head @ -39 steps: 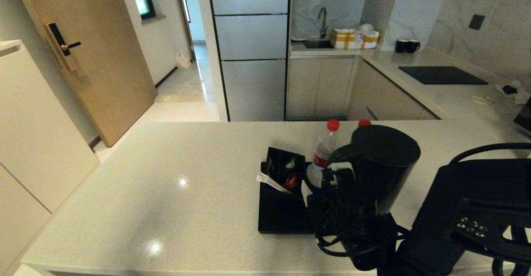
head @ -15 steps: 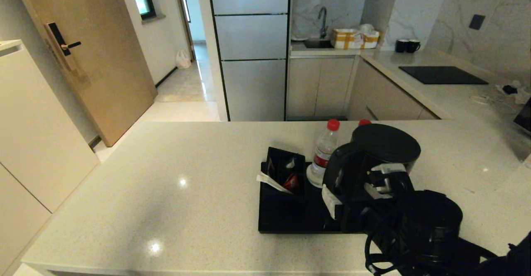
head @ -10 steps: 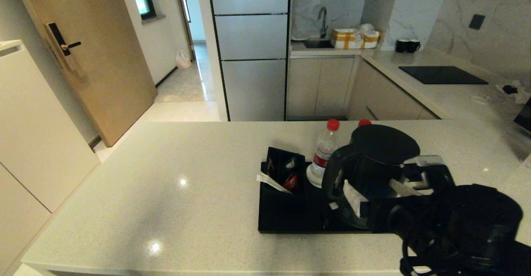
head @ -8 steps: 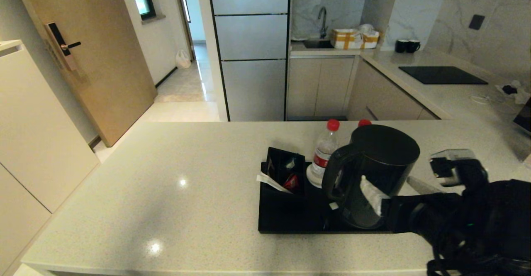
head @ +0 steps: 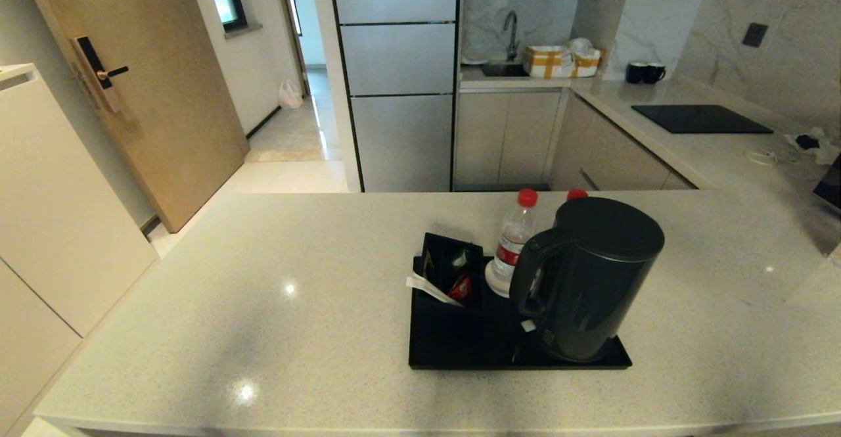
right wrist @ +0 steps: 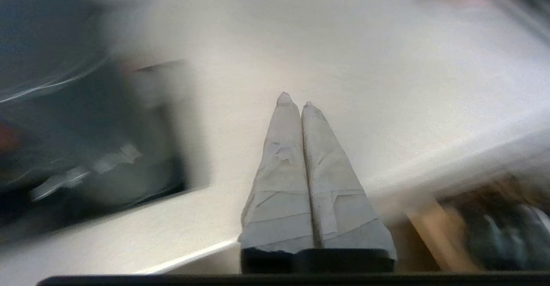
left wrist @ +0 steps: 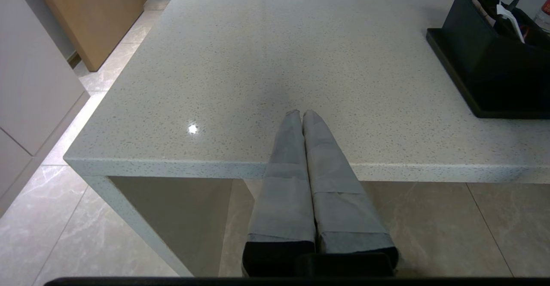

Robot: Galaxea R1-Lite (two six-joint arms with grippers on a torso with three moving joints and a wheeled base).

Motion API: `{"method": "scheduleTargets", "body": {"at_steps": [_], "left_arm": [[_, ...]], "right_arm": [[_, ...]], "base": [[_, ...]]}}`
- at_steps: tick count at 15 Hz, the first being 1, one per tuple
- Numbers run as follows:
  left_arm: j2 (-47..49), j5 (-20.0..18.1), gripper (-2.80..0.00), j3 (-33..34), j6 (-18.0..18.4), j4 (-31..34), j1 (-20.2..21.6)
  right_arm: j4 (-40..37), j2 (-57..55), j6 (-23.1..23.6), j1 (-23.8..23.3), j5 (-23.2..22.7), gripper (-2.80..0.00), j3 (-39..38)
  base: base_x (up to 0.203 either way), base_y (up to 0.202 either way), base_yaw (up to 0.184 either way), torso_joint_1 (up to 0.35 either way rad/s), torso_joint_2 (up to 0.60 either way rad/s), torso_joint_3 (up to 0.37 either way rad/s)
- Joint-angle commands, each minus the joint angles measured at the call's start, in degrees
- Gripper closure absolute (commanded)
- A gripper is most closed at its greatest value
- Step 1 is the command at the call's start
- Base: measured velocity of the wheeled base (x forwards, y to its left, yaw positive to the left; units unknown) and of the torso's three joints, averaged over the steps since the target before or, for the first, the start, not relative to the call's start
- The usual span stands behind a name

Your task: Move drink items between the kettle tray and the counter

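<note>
I see the kettle (head: 587,279) and one bottle (head: 512,243) standing on the tray (head: 453,351), sachets in its black box (head: 451,269); left gripper (left wrist: 302,115) and right gripper (right wrist: 294,101) both pressed together, empty.

We see a dark grey kettle (head: 587,279) on a black tray (head: 453,348), and the counter (head: 263,305) under them is light beige, finely speckled, with bright glints. The one bottle we see whole (head: 514,243) is clear with a red cap and a red-white label, while the second bottle (head: 577,194) shows only its red cap. Both the left gripper (left wrist: 302,115) and the right gripper (right wrist: 295,101) are wrapped in pale grey tape.
</note>
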State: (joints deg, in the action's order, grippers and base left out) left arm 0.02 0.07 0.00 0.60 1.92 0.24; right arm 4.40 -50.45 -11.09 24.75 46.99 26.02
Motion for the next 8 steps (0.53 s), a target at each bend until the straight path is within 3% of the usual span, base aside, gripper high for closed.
{"method": "scheduleTargets", "body": {"at_steps": [1,4,8], "left_arm": [[0.0,0.0,0.00,0.0,0.0,0.0,0.0],[0.0,0.0,0.00,-0.1,0.0,0.0,0.0],[0.0,0.0,0.00,-0.1,0.0,0.0,0.0]], "right_arm": [[-6.2,9.9,1.5,-9.1,4.2,0.00,2.3],[-14.2,24.5,8.0,-17.2,5.5,0.00,3.0],[-25.8,43.4,16.0,-23.9,0.4,0.00,2.9]], "base": [[0.000,0.000,0.000,0.000,0.00,0.000],[0.000,0.000,0.000,0.000,0.00,0.000],[0.000,0.000,0.000,0.000,0.00,0.000]]}}
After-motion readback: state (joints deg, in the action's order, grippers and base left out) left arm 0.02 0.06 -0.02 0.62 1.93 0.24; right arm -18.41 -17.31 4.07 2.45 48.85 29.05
